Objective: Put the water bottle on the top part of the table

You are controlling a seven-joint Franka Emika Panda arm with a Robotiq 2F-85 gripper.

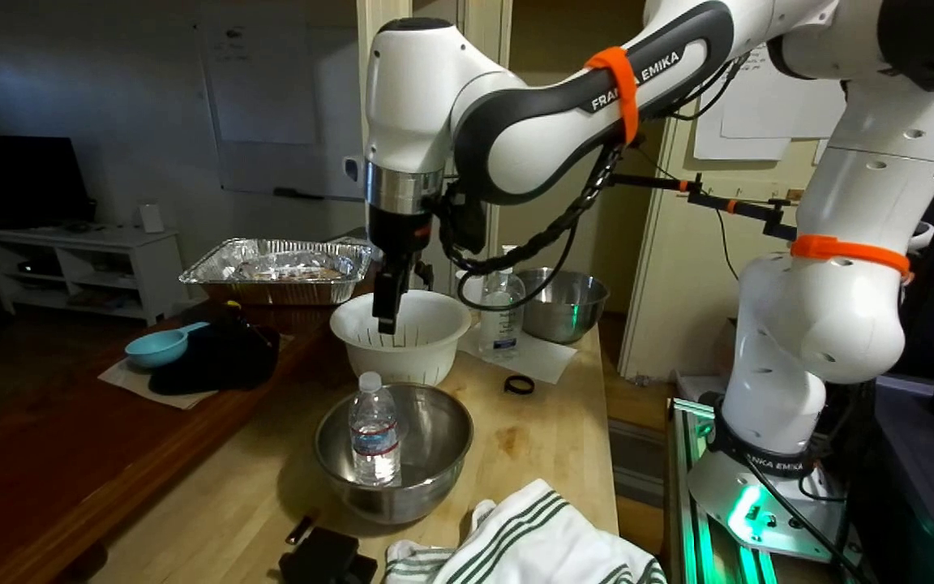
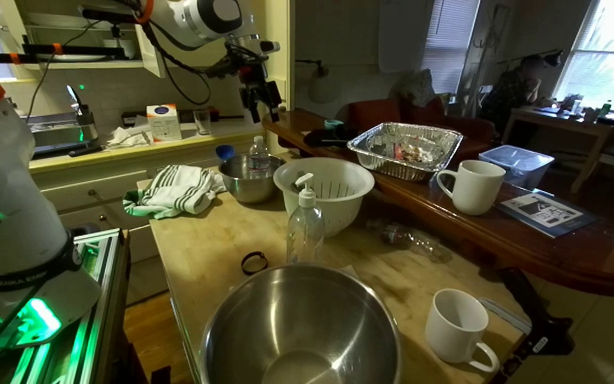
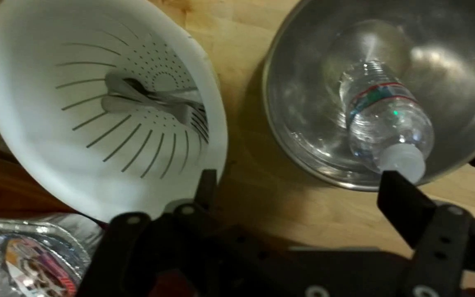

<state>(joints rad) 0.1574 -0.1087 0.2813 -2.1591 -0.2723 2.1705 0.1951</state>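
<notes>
In an exterior view, a clear plastic water bottle [image 1: 374, 434] stood upright inside a steel mixing bowl [image 1: 400, 504], nearer than the white colander [image 1: 406, 358]; the raised dark-wood tabletop [image 1: 102, 458] lay left. The gripper [image 3: 298, 179] held nothing, its jaws spread wide. An off-centre descent risked clipping the bowl and toppling the bottle; too light a pinch risked dropping it during the lift.

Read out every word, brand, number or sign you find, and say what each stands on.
"FRA…A EMIKA": arm, middle letters hidden under the orange strap.
"…ANKA EMIKA": black collar low on the arm.
Too small or blurred to read: print on the water bottle, dispenser bottle, carton, booklet, black tool, wall sheets and inside the foil tray.
</notes>
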